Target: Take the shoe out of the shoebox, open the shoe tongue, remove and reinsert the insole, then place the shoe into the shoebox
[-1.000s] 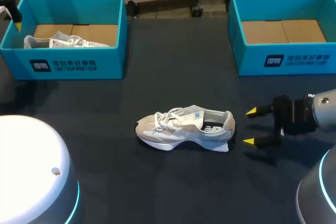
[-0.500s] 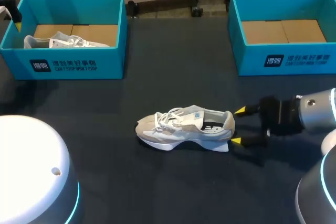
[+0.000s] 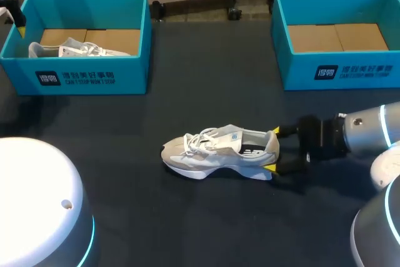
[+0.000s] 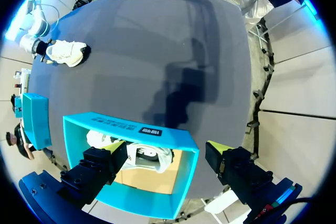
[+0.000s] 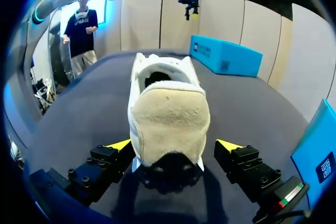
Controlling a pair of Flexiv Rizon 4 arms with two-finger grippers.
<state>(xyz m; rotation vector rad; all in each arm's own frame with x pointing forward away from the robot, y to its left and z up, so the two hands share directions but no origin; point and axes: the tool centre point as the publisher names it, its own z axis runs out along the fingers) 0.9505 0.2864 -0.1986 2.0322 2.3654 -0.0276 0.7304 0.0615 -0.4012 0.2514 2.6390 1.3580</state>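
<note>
Shoe [image 3: 219, 153]: pale grey and white trainer, laced, standing on its sole near the middle of the tabletop [image 3: 206, 92], toe toward my left side, heel toward my right. It lies outside both boxes and well apart from each.

Step in hand, as judged: the shoe is out of its box and the heel is being taken in a grasp. The grasp may be to steady the shoe for work on the tongue or to lift it for the return; the frames do not settle which. Whether the insole sits inside cannot be told.

Next move calls for: bringing the two fingers in evenly on the heel counter so the shoe does not swing on its sole, and keeping the grip low enough to leave the collar free.

Right hand [image 3: 273, 149]: fingers spread, one yellow tip on either side of the heel, the heel between them. The right wrist view shows no firm contact, so nothing is held yet. The right arm [image 3: 362, 132] comes in low and nearly level with the tabletop.

Left hand [image 4: 167, 148]: fingers wide apart, carrying nothing, poised above the outer end of the left shoebox [image 3: 94, 78], whose side wall passes under the gap between them.

Left shoebox contents: second shoe [image 3: 62, 49], white.

Right shoebox [image 3: 350, 70]: brown card floor showing.
</note>
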